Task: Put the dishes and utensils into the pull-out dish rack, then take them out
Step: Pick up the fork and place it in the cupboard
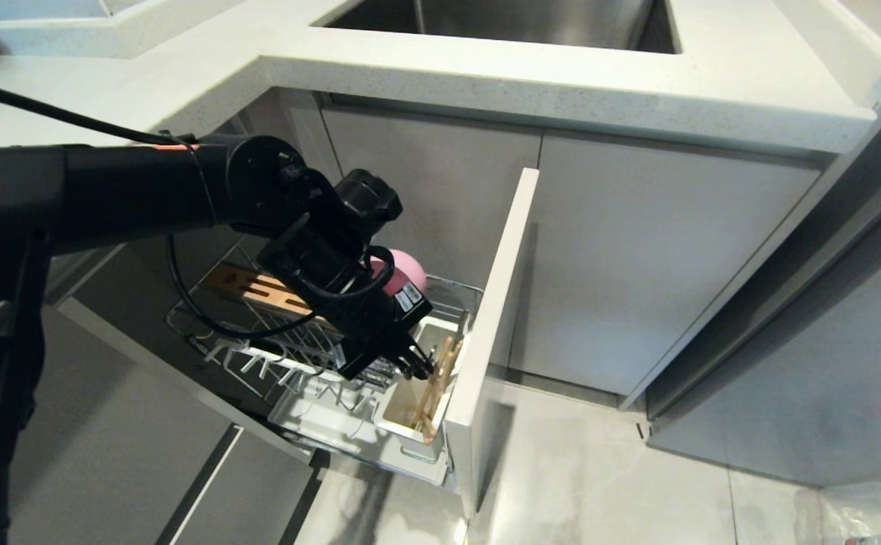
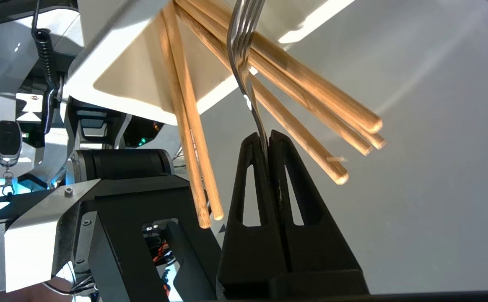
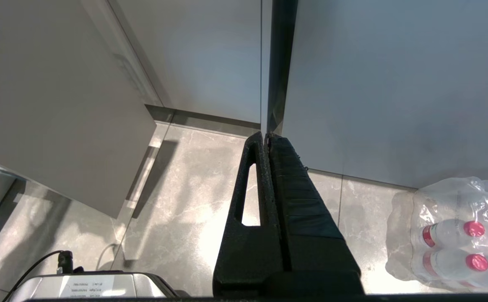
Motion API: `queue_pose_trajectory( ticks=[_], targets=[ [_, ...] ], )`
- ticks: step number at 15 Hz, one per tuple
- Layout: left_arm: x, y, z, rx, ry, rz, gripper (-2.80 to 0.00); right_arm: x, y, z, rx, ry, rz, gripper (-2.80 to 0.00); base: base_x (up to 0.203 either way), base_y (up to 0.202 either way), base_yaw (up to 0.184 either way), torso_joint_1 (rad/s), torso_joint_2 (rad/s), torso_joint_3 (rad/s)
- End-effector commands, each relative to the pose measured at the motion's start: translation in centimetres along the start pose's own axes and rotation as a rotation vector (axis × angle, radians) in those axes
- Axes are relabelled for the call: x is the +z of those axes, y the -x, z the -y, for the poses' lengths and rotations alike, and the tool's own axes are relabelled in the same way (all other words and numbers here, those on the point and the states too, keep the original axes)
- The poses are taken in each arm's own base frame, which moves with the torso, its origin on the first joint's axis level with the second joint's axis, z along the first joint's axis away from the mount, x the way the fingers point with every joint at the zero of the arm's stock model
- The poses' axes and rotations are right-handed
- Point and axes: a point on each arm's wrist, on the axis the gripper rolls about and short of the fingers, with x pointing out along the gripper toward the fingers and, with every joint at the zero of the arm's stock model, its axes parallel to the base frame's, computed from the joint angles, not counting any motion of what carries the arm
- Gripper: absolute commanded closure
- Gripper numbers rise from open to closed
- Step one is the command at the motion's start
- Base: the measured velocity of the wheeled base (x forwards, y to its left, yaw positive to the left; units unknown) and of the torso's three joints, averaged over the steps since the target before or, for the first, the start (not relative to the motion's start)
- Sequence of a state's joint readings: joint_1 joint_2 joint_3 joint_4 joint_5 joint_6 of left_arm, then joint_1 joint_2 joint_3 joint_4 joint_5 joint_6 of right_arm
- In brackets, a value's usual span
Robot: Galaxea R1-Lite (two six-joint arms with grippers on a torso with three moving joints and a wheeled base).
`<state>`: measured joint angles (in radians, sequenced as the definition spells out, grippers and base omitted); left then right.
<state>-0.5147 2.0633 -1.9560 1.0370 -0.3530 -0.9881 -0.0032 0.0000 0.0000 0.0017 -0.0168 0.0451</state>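
The pull-out dish rack (image 1: 259, 356) stands drawn out below the counter, its pale front panel (image 1: 490, 325) to the right. A pink bowl (image 1: 406, 269) sits in it, partly hidden behind my left arm. Several wooden chopsticks (image 1: 440, 386) lean in the white utensil caddy (image 1: 410, 424). My left gripper (image 1: 421, 367) hangs just above the caddy. In the left wrist view this gripper (image 2: 267, 136) is shut on the handle of the silver fork (image 2: 244, 63), whose tines point into the caddy (image 2: 135, 79) among the chopsticks (image 2: 189, 126). My right gripper (image 3: 266, 135) is shut with nothing in it, low over the floor.
A wooden slotted strip (image 1: 259, 288) lies along the rack's back. The counter with its sink (image 1: 501, 19) overhangs the rack. Grey cabinet doors (image 1: 637, 250) stand to the right. A wrapped pack of water bottles (image 3: 458, 235) lies on the tiled floor near my right gripper.
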Motion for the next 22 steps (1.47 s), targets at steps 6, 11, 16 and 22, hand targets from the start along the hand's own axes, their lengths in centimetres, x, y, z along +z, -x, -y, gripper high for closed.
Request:
queue_pose_trajectory(
  ticks=[6, 11, 16, 22],
  targets=[
    [0.33, -0.73, -0.16, 0.017, 0.016, -0.012, 0.00, -0.04, -0.01, 0.00, 0.000, 0.001, -0.001, 0.00, 0.000, 0.000, 0.000, 0.000, 0.00, 0.000],
    [0.53, -0.81, -0.20, 0.015, 0.018, -0.007, 0.00, -0.04, -0.01, 0.00, 0.000, -0.001, -0.001, 0.00, 0.000, 0.000, 0.000, 0.000, 0.00, 0.000],
    [0.54, -0.68, -0.22, 0.013, 0.014, -0.005, 0.00, -0.04, -0.01, 0.00, 0.000, 0.000, -0.001, 0.00, 0.000, 0.000, 0.000, 0.000, 0.00, 0.000],
    [0.41, -0.43, -0.17, 0.008, 0.013, -0.002, -2.80, -0.04, -0.01, 0.00, 0.000, -0.001, -0.001, 0.00, 0.000, 0.000, 0.000, 0.000, 0.00, 0.000]
  ],
)
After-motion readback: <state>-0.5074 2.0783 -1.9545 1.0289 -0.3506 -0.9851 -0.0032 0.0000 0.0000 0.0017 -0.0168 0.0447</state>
